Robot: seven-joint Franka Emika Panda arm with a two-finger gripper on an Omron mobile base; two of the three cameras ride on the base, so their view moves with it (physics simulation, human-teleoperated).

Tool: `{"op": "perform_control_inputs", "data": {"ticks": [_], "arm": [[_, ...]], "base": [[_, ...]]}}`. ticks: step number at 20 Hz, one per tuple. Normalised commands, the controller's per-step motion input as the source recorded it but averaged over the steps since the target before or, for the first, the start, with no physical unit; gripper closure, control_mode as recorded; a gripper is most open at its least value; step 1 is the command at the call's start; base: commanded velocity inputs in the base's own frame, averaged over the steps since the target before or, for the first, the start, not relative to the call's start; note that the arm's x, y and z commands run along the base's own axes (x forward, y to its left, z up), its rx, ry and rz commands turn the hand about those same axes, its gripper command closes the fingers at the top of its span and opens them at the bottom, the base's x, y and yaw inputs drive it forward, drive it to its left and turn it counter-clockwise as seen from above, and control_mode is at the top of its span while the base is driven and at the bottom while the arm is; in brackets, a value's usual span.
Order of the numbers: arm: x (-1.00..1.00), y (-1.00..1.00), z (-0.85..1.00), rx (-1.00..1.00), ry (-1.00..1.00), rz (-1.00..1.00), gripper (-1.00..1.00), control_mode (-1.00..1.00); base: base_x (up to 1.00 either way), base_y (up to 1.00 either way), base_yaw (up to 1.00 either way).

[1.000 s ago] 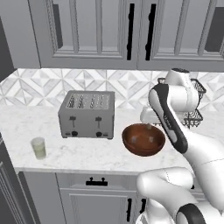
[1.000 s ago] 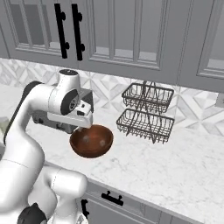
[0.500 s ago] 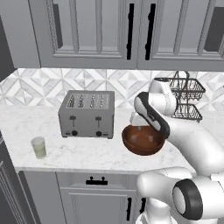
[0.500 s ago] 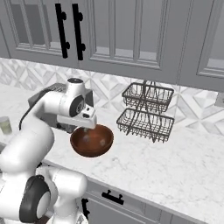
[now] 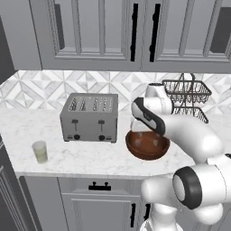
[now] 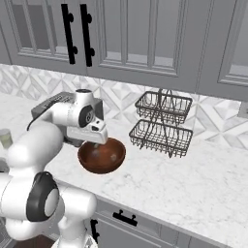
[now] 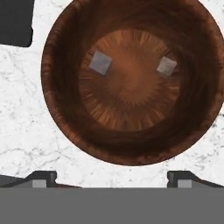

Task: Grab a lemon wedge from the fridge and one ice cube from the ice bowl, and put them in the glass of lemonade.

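Arm bent over the table point(image 5: 90, 155), hand pointing straight down above the ice bowl point(image 5: 147, 145). Jaws point(image 7: 112, 178) spread wide, nothing between them; both tips sit at the 6 o'clock edge of the hand view, just outside the bowl's rim. In the hand view the bowl point(image 7: 131, 83) is seen from directly above, two pale ice cubes on its floor: one ice cube point(image 7: 100, 62) at 10 o'clock of the bowl's centre, the other ice cube point(image 7: 166, 65) at 2 o'clock, well apart from each other. In the right base view the hand hangs over the bowl point(image 6: 101, 156), its end near the rim. Glass of lemonade point(image 5: 39, 151) stands upright on the table at 9 o'clock of the bowl in the left base view, well apart, with the toaster point(image 5: 90, 117) between them and set further back. Wire basket rack point(image 6: 162, 124) stands at 2 o'clock of the bowl in the right base view. Grey cabinets point(image 5: 113, 31) with black handles above.
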Motion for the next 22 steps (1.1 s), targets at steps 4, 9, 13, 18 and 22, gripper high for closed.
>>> {"op": "perform_control_inputs", "data": {"ticks": [4, 9, 13, 18, 22], "arm": [[0.31, 0.0, -0.58, 0.0, 0.0, -0.09, -1.0, -1.0], [0.24, -0.07, -0.56, 0.02, 0.0, -0.14, -1.0, -1.0], [0.25, -0.09, -0.27, 0.06, 0.0, -0.18, -1.0, -1.0], [0.32, 0.0, -0.02, 0.0, 0.0, -0.09, -1.0, -1.0], [0.33, 0.01, -0.32, 0.0, 0.0, -0.03, -1.0, -1.0]], "base": [[0.0, 0.0, 0.0], [0.0, 0.0, 0.0], [0.0, 0.0, 0.0], [0.0, 0.0, 0.0], [0.0, 0.0, 0.0]]}}
